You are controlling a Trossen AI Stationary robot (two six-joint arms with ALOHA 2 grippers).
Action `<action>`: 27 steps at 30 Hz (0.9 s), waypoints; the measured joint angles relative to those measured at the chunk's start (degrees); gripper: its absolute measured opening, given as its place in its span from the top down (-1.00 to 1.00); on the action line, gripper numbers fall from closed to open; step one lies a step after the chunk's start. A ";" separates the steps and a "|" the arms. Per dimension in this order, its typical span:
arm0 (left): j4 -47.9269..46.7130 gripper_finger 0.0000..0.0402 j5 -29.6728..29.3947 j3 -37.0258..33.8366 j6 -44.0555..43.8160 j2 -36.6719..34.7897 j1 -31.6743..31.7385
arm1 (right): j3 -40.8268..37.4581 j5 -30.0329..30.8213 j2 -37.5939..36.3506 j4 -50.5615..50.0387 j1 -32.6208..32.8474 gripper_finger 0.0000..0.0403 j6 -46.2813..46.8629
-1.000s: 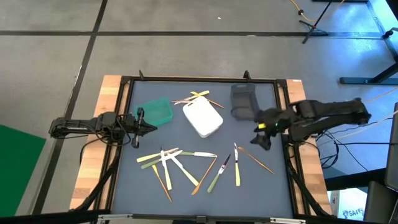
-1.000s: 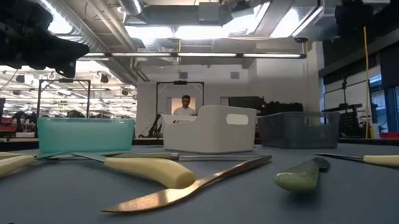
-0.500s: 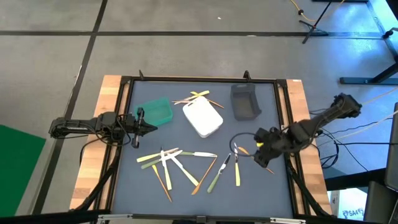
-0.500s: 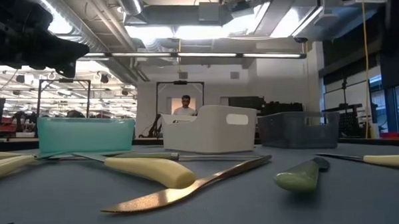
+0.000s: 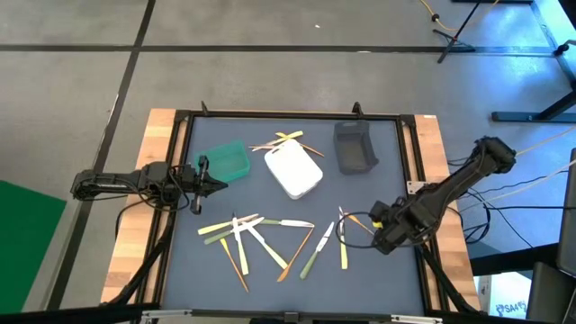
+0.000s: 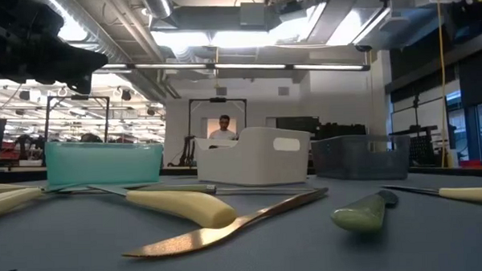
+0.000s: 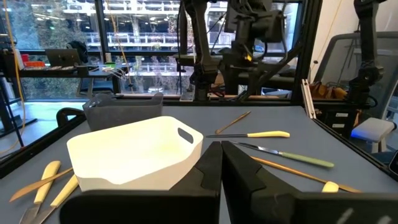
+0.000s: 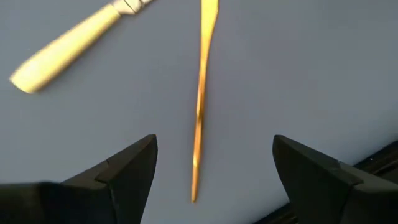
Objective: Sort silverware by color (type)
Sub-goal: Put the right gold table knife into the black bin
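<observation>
Near the table's right edge, the wide-open, empty right gripper (image 8: pixel 214 168) straddles a thin orange-brown utensil (image 8: pixel 200 99) on bare mat.

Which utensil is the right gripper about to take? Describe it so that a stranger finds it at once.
Start at the grey bin and go toward the near right corner, where the open right gripper hovers. Below it lies the thin orange-brown utensil: bare metal throughout, unlike the pale-yellow-handled knife beside it.

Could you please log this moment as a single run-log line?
right tool: open, above gold utensil, not touching | left tool: shut, empty, waiting beside green bin | sorting: utensils remain scattered on table
</observation>
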 joint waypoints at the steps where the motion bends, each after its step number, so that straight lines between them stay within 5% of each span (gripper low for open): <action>1: -0.01 1.00 -0.02 0.00 0.00 0.02 -0.02 | -0.36 -0.35 0.56 0.21 0.00 -0.53 0.00; 27: 0.02 1.00 0.00 0.00 0.02 0.00 0.00 | -10.39 -6.31 6.69 13.42 -0.13 -0.53 -0.44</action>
